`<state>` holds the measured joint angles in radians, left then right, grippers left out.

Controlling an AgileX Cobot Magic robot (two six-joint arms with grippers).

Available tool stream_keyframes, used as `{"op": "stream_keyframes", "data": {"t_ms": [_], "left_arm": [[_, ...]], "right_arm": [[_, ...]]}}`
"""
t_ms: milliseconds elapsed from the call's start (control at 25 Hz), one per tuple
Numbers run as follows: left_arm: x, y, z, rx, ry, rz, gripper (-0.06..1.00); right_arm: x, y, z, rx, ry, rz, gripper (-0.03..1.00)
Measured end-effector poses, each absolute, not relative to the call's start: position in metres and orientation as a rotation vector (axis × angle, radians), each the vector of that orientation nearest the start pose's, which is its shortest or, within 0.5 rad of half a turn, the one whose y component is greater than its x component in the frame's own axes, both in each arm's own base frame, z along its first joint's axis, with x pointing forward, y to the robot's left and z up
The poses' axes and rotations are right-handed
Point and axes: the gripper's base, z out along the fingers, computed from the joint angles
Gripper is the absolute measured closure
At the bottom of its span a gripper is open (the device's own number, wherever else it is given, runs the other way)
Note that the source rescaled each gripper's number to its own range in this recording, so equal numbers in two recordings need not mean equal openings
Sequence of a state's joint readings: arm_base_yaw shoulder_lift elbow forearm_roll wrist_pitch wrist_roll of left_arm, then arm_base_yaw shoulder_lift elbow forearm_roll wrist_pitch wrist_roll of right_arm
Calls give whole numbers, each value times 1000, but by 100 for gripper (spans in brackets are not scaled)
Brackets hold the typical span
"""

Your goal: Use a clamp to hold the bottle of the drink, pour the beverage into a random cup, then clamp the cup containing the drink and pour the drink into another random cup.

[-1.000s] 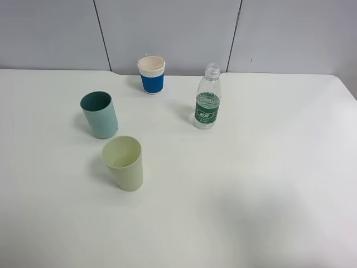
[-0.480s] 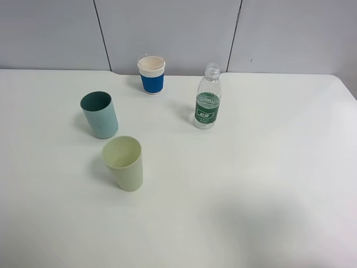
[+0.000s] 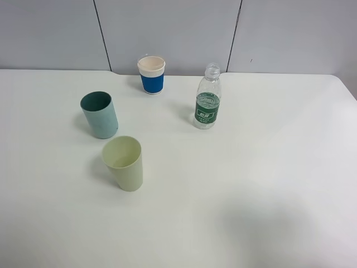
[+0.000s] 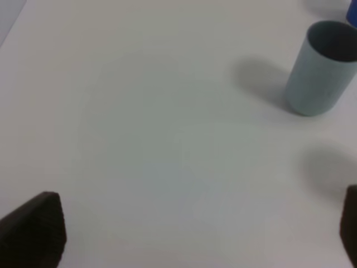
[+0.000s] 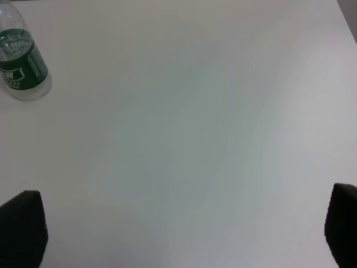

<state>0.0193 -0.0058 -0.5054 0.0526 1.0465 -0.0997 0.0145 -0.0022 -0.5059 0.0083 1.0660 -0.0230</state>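
You have on the table (image 3: 268, 184):
- bottle (image 3: 207, 103): upright, back, right of centre
- yellow-green cup (image 3: 124, 163): front left
- teal cup (image 3: 100, 114): near, behind it
- paper cup (image 3: 152, 74): back

Your left gripper (image 4: 189, 234) and right gripper (image 5: 181, 229): spread wide, holding nothing.

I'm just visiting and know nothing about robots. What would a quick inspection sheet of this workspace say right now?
Surface: white table, no spills seen.
Job's things: bottle, pale yellow-green tumbler and teal tumbler all upright, apart, untouched.
Clutter: blue-and-white paper cup upright near the back edge.
Pincers: left pincer and right pincer both open, holding nothing, above the table.
Cables: nothing seen.
Surroundings: grey wall panels behind the table.
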Motion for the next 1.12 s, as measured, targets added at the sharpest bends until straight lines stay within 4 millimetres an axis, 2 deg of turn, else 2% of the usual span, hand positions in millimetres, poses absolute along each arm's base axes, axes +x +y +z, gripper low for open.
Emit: {"op": "stream_keyframes", "data": {"t_ms": [1120], "left_arm": [[-6,4,280,-120,2014,13,-6]], "right_arm": [[-6,1,278,17,2041,-22,-3]]}}
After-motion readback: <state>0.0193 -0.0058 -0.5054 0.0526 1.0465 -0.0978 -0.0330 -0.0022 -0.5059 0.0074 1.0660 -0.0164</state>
